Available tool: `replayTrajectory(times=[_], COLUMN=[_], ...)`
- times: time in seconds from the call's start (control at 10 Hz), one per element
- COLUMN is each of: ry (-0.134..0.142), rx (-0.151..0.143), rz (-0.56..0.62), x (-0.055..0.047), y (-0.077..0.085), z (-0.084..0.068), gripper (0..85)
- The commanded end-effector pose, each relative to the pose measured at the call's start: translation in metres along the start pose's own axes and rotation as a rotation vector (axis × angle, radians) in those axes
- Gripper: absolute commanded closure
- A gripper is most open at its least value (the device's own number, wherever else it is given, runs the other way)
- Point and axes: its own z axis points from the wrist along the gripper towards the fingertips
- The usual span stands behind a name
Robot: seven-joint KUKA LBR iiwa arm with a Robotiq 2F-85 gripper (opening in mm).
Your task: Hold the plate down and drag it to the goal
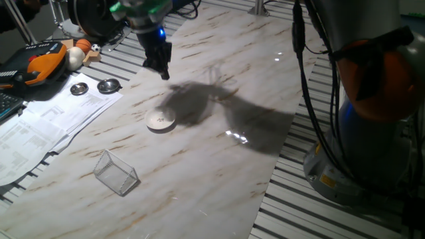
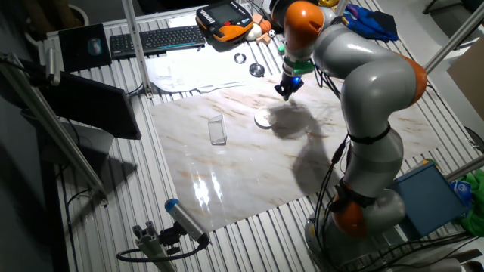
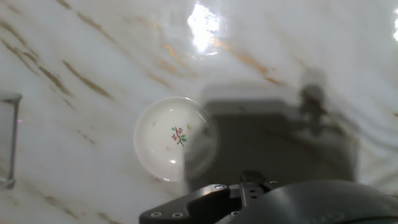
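The plate [image 1: 161, 120] is a small white disc lying flat on the marble table top [image 1: 219, 166]. It also shows in the other fixed view [image 2: 263, 119] and in the hand view [image 3: 176, 138], with a tiny flower mark at its centre. The goal [image 1: 116, 172] is a small see-through box nearer the front left; it also shows in the other fixed view [image 2: 218, 130] and at the hand view's left edge [image 3: 9, 137]. My gripper [image 1: 162, 72] hangs in the air above and behind the plate, not touching it. Its fingers look closed together and hold nothing.
Two shiny metal dishes [image 1: 80, 89] [image 1: 109, 85] sit on the papers [image 1: 53, 123] at the left. An orange handheld controller [image 1: 40, 63] lies beyond them. The arm's base [image 1: 372, 139] and cables stand at the right, beside the marble slab's edge.
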Motion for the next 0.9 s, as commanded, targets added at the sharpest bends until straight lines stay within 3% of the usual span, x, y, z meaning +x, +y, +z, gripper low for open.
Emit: replayTrajectory(times=[0.0, 0.3, 0.6, 0.8], ry=[0.002, -0.031, -0.066, -0.076], rx=[0.009, -0.002, -0.038, -0.062], rz=[-0.007, 0.035, 0.080, 0.110], x=[-0.004, 0.005, 0.004, 0.002], y=[0.004, 0.025, 0.044, 0.056], z=[0.030, 0.058, 0.088, 0.099], gripper=[85.0, 85.0, 85.0, 85.0])
